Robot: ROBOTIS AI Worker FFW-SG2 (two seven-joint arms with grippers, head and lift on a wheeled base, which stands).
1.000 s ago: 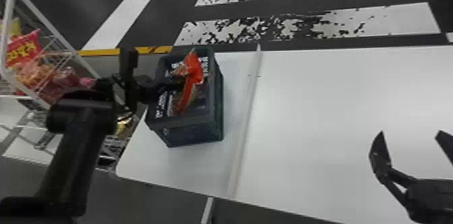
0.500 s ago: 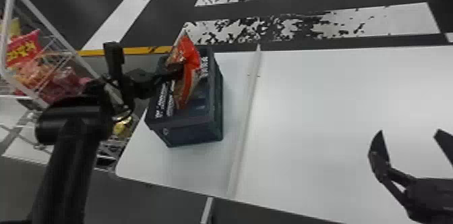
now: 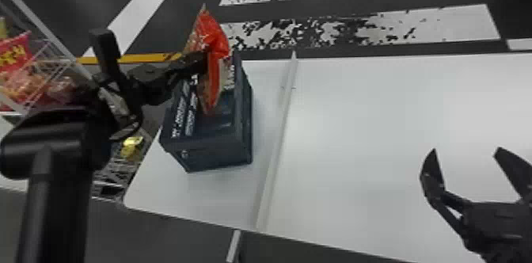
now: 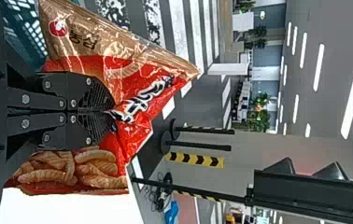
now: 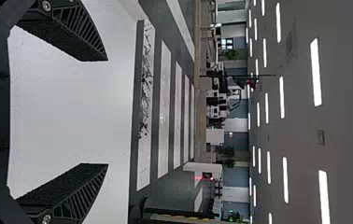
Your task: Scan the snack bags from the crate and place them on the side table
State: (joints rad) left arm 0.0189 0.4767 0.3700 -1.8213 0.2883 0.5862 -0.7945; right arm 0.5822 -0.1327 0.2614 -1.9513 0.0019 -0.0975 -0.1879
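My left gripper [image 4: 111,111] pinches the snack bag [image 4: 135,128]; my right gripper [image 3: 466,149] gapes. I'd lift clear of the crate [image 3: 215,155] before turning.

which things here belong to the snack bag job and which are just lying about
For the job:
- snack bag
- left gripper, jaws shut on it
- right gripper, jaws open
- crate
- white table

Just about:
- wire rack with other bags, probably
- traffic light
- plants
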